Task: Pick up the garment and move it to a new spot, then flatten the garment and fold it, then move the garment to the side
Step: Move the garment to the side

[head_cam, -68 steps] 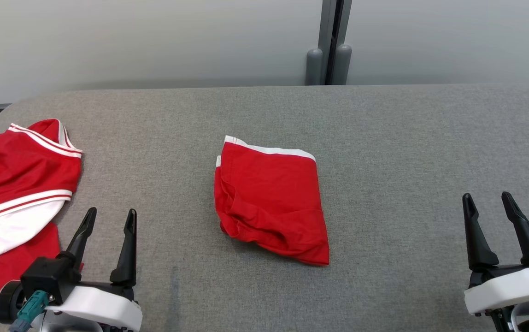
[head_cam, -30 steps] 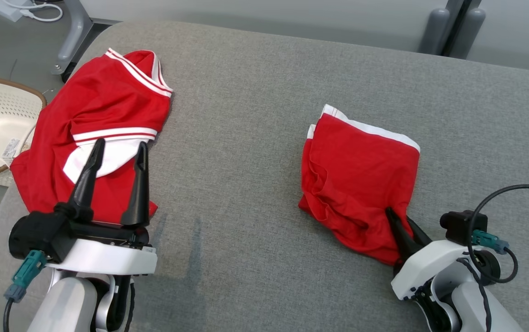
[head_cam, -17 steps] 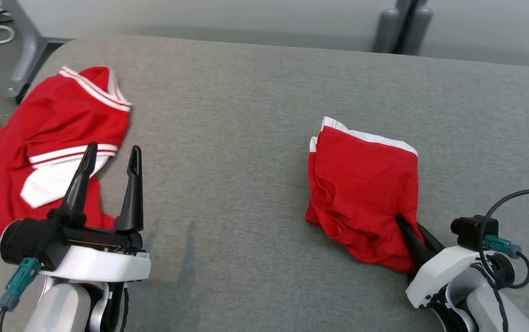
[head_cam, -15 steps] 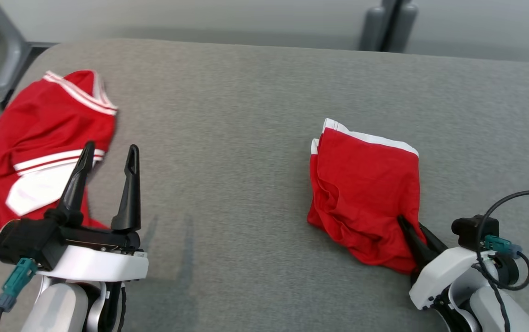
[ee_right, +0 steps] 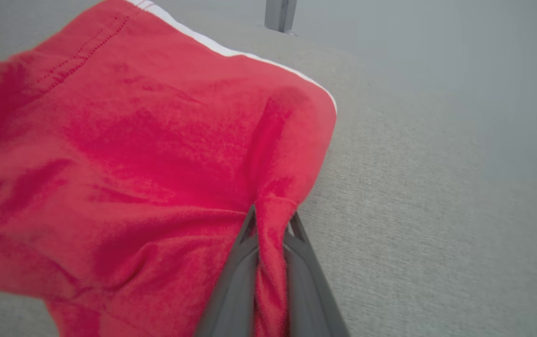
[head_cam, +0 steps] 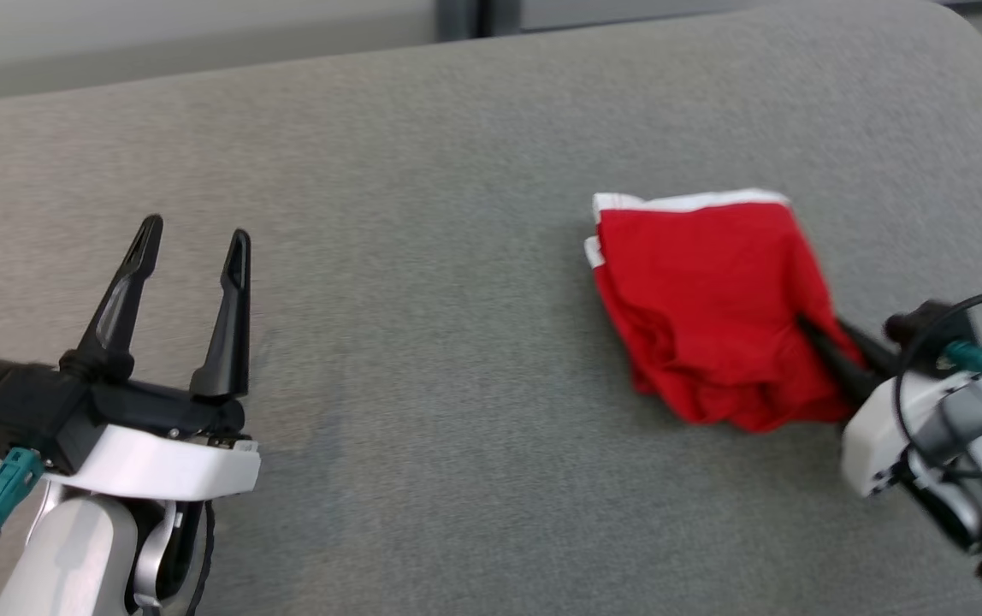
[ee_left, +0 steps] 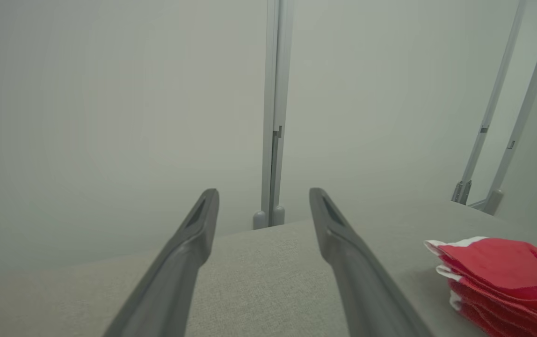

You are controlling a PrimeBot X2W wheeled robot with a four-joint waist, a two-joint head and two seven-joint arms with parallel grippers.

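My view had swung right, and I had the right gripper [head_cam: 807,327], jaws clenched, pinching the near corner of the folded red garment [head_cam: 705,299] on the grey table [head_cam: 457,257], with the left gripper [head_cam: 194,235] jaws released.

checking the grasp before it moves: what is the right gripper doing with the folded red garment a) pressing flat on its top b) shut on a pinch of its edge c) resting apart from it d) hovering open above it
b: the right gripper is shut on a pinched fold of the folded red garment
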